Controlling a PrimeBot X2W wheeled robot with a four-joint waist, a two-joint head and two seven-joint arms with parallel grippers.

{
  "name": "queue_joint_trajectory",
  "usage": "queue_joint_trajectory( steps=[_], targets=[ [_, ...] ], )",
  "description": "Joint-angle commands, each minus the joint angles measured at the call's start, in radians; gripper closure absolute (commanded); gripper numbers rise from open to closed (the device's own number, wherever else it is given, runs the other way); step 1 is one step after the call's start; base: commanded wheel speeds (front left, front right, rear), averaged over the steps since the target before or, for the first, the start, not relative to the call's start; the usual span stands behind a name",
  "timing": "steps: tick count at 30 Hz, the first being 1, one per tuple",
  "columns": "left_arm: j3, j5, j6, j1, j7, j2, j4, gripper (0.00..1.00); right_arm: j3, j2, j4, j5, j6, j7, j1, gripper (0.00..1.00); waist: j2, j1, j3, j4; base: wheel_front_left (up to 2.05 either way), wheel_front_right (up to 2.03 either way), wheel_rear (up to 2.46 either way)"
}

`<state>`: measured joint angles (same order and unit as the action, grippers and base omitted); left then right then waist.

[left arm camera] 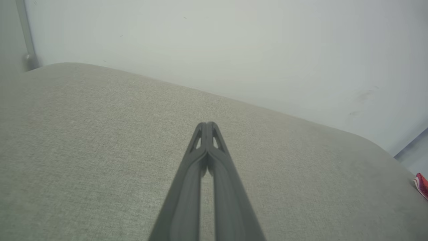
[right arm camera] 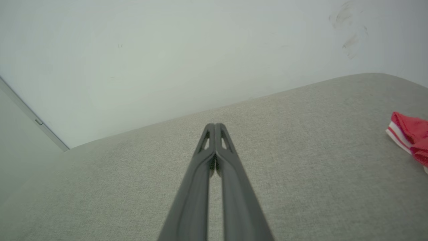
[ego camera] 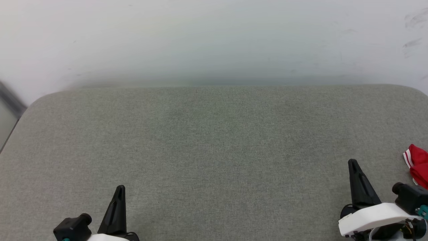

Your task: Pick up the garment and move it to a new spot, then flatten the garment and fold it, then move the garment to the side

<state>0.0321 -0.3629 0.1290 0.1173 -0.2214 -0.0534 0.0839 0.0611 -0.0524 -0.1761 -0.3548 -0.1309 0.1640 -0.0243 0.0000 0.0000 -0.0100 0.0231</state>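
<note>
A corner of the red garment [ego camera: 418,164] with white stripe trim pokes in at the right edge of the head view; most of it is out of view. The same garment [right arm camera: 410,136] lies at the right edge of the right wrist view, and a sliver of the garment [left arm camera: 422,184] shows in the left wrist view. My left gripper [ego camera: 120,189] is shut and empty at the lower left. My right gripper [ego camera: 352,164] is shut and empty at the lower right, a short way left of the garment. Both grippers' tips meet in the wrist views: left gripper [left arm camera: 207,124], right gripper [right arm camera: 214,126].
A grey fabric-covered table [ego camera: 214,144] with rounded corners spreads before me. A white wall [ego camera: 214,40] stands right behind its far edge. A grey post [left arm camera: 26,36] rises by the far left corner.
</note>
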Motion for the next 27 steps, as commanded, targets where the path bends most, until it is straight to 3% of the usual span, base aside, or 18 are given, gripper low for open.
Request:
queue_joint_trajectory(
  steps=[1,27],
  targets=[
    [0.0,-0.043,-0.001,-0.028,0.008,-0.009,-0.008,1.0,0.004,0.0,0.012,-0.044,0.0,-0.007,-0.025,1.0,0.0,0.0,0.0,0.0,0.0,0.0,0.0],
    [0.004,-0.452,0.001,-0.097,0.096,-0.023,0.049,1.0,0.019,0.001,-0.012,-0.436,0.0,-0.094,-0.047,1.0,0.0,0.0,0.003,-0.005,0.0,0.0,0.0]
  ],
)
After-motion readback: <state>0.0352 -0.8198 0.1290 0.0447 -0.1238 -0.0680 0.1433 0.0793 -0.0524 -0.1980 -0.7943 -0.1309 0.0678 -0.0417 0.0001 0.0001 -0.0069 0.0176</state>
